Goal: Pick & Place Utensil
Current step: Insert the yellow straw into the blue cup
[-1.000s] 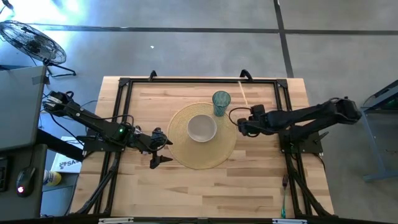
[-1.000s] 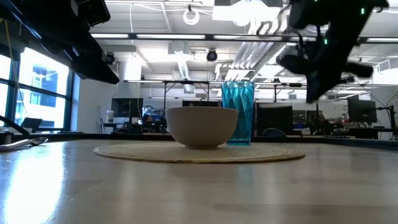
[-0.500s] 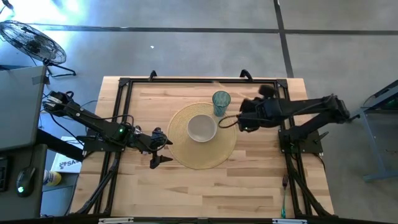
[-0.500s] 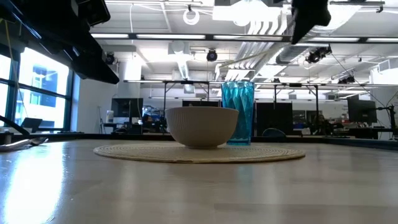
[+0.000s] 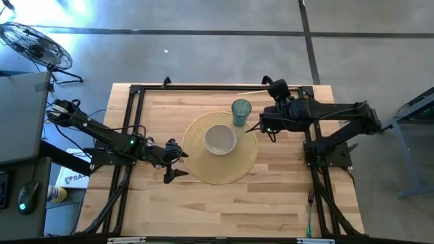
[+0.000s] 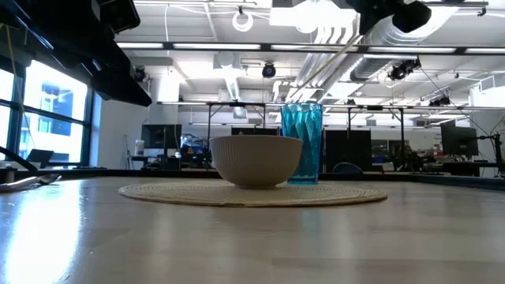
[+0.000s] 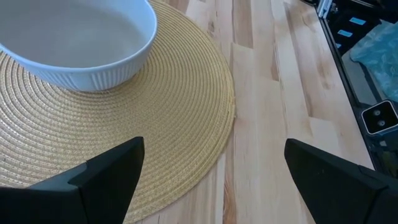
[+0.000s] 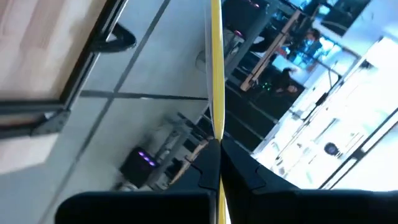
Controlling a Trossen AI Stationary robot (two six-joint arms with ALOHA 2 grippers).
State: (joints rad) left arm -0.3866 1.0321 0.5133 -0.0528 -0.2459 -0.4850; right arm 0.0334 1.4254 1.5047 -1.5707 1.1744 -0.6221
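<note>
A thin pale yellow stick (image 5: 252,93), like a chopstick, is held in the air by my right gripper (image 5: 273,91). That gripper is shut on it, high above the table's far right part, beside the blue ribbed cup (image 5: 241,111). The low view shows the stick (image 6: 327,61) sloping down leftward from the gripper (image 6: 371,28). A white ribbed bowl (image 5: 220,139) sits on the round woven placemat (image 5: 220,169), and the cup stands at the mat's far edge. My left gripper (image 5: 175,163) hovers open at the mat's left edge (image 7: 231,112). My right gripper pinches the stick between its two shut fingers (image 8: 205,155). The fingers lie across the stick (image 8: 215,118). Most of its length (image 8: 215,50) runs out beyond the pinch and a short end (image 8: 219,211) shows on the other side. The stick is lifted clear and tilted.
A black metal frame (image 5: 135,91) runs round the wooden table. A fork with a green handle (image 5: 310,211) lies near the right near corner. A fan (image 5: 34,44) stands on the floor beyond the far left corner. Bare wood (image 5: 224,210) lies near the mat.
My right gripper has risen and moved toward the far edge, turning as it went, with its fingers still shut on the stick. The stick has swung from pointing at the far edge to pointing toward the table's left. The left arm has kept still.
</note>
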